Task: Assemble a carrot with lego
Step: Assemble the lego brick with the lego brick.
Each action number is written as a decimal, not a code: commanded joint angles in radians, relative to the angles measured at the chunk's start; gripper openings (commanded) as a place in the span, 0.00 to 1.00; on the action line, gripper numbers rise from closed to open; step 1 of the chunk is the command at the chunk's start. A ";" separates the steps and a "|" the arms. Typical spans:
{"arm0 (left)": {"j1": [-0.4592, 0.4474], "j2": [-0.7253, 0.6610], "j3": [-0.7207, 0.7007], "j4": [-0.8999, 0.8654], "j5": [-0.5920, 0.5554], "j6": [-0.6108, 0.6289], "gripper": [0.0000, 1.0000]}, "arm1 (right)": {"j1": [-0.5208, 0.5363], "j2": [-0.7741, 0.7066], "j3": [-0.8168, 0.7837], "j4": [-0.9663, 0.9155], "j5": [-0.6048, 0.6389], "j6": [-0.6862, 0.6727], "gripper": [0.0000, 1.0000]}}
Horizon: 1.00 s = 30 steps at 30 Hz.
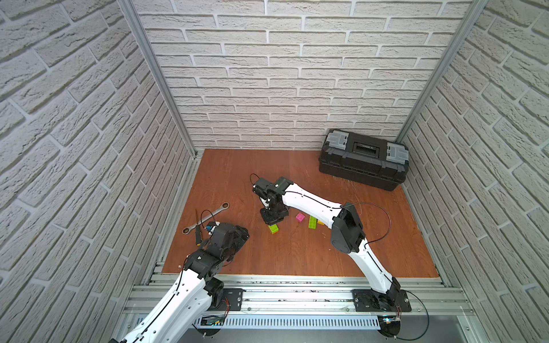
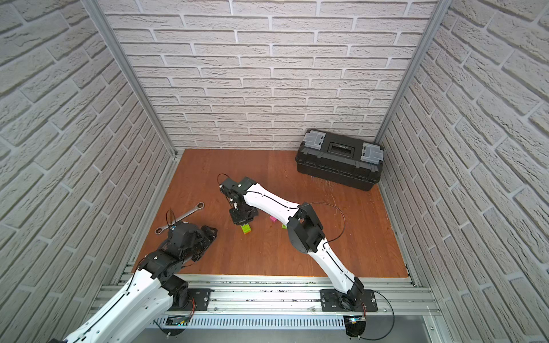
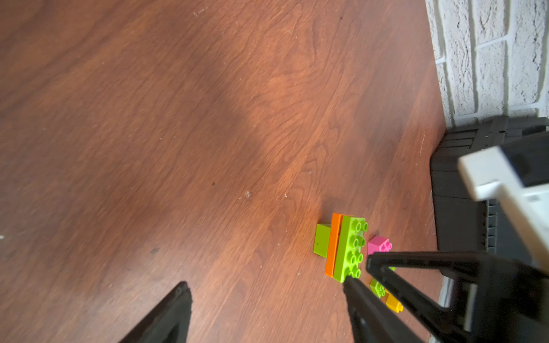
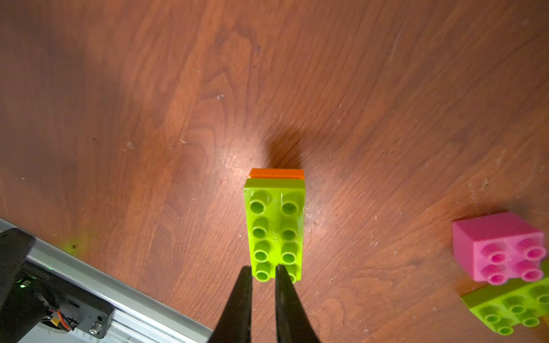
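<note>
Carrot [image 1: 273, 228], part-built: a lime green eight-stud brick [image 4: 274, 231] seated on an orange layer [image 4: 276, 173], studs up, standing on the table [image 1: 297, 255]. It sat directly under the right gripper [image 4: 264, 270]. The brick's long axis ran straight out from the fingertips, crosswise to the direction in which the jaws close. Its near end was under the tips, and the orange edge showed at the far end. The jaws were nearly together, tips down at the near row of studs, with one stud visible in the slit between them. Could not tell whether it was pinched or merely touched. In the left wrist view a smaller lime green face [image 3: 322, 240] showed beneath the orange; joined or not, unclear.

To the right of that gripper, apart from the carrot: a pink brick [image 4: 499, 249], a loose green brick [image 4: 511, 308] just beside it, then a yellow brick [image 1: 320, 222].

The left gripper [image 3: 264, 283] was to the left of the carrot, near but apart, jaws wide, holding nothing. Off its left side lay a wrench [image 1: 206, 218] and a screwdriver [image 1: 197, 233]. The toolbox [image 1: 364, 161] stood well beyond the right gripper, in the far right corner.
</note>
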 commanded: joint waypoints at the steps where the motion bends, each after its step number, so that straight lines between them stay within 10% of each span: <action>1: -0.002 -0.010 -0.013 0.010 -0.013 -0.008 0.83 | 0.004 0.007 0.058 -0.021 0.023 0.006 0.18; 30: -0.001 -0.021 -0.004 -0.007 -0.019 -0.005 0.83 | -0.004 -0.037 -0.061 0.105 0.020 0.006 0.17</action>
